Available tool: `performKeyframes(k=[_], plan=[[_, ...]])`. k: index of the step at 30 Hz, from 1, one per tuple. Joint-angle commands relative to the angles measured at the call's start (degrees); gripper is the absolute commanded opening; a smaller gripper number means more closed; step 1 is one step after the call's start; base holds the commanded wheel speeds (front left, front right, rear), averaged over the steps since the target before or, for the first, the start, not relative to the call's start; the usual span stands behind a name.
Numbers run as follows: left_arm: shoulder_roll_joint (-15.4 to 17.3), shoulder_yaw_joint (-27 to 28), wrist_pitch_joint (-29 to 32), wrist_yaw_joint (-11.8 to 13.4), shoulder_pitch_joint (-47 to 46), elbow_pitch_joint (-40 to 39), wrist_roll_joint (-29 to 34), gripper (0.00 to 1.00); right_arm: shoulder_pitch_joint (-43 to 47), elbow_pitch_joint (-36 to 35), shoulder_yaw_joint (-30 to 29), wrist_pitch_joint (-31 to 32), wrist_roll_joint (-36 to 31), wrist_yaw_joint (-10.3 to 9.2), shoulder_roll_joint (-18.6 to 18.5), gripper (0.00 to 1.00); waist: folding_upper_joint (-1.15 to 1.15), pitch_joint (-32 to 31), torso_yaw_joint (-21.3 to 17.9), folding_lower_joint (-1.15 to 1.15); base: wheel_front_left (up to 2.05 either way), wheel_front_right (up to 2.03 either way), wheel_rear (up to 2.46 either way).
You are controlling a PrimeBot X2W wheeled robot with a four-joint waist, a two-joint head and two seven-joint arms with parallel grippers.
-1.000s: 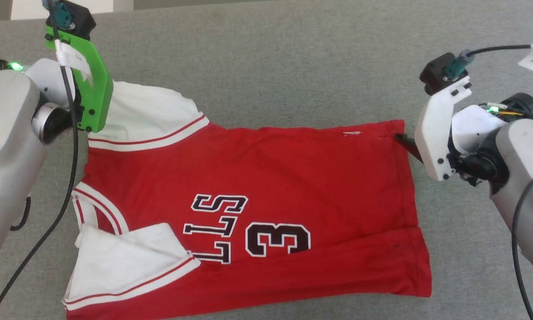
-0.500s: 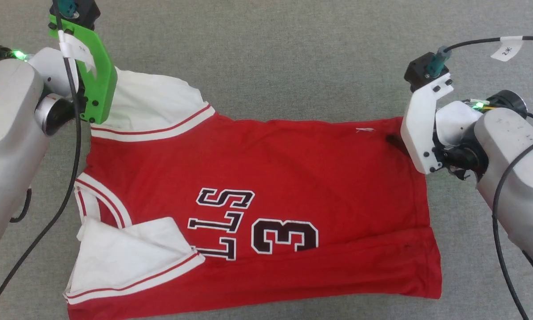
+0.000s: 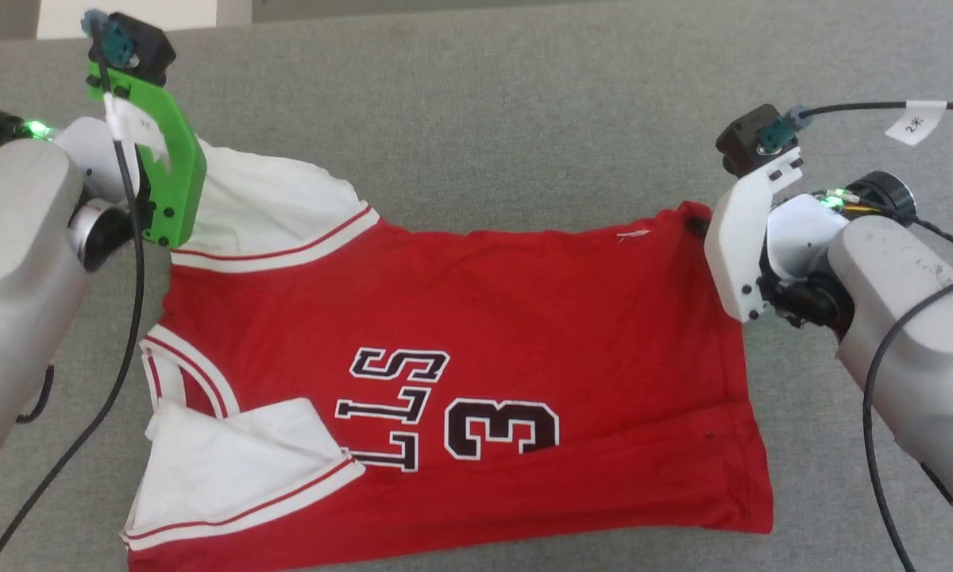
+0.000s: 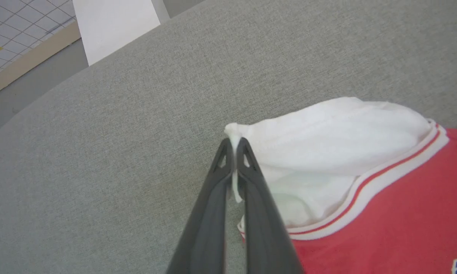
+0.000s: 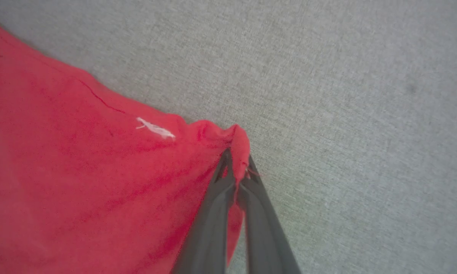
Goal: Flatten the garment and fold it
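The grey cloth-covered worktop [image 3: 524, 119] carries the shirt [image 3: 524, 302], which lies front up and sideways across the middle of it. The collar is toward the robot's left and the hem toward its right. The red body is mostly flat, with a long crease running along the near side.

The two pale arms come in from either side. The left carries a green bracket [image 3: 171, 175] and the right a white bracket [image 3: 735, 246].

The far sleeve [image 3: 270, 199] is white and spread out, while the near sleeve [image 3: 230, 469] is folded in over the chest. The black letters [image 3: 393, 405] and the 3 [image 3: 500, 429] read sideways.

The left end effector [image 4: 234, 142] is closed, its fingers pinching the outer tip of the far sleeve, and white cloth shows between them. The right end effector [image 5: 236, 160] is also closed, pinching the far hem corner. That corner is puckered and raised slightly off the worktop.

A short white thread [image 5: 154, 129] lies on the red cloth near that corner.
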Motion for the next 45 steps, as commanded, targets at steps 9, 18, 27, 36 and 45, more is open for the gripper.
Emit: performKeyframes(k=[9,18,27,36,45], plan=[[3.43,-1.17,-10.14,0.79,8.34,-6.10,0.64,0.00,7.03,-5.26,-1.06,-9.73,-0.18,-0.09,-2.58,0.00,0.00,-8.46,0.97,0.00,0.00,0.00,0.00],[10.68,-1.98,-12.46,7.19,18.47,-20.77,0.81,0.00,16.37,-11.39,-5.43,-11.37,-2.83,-0.09,-5.18,0.00,0.00,-13.43,3.28,0.00,0.00,0.00,0.00],[18.83,-2.32,-14.30,17.69,32.60,-39.06,-2.41,0.00,29.42,-20.34,-11.47,-10.01,-5.42,-0.09,-6.11,0.00,0.00,-16.80,4.55,0.00,0.00,0.00,0.00],[18.45,-5.11,-15.73,21.33,42.45,-41.85,-5.87,0.00,40.17,-25.38,-17.98,-6.61,-6.88,-0.09,-5.43,0.00,0.00,-15.70,5.16,0.00,0.00,0.00,0.00],[13.60,-6.61,-16.80,20.65,44.07,-35.46,-6.57,0.48,42.76,-24.11,-19.13,-5.18,-8.77,-0.09,-3.45,0.24,0.00,-13.57,5.39,0.00,0.00,0.00,0.00]])
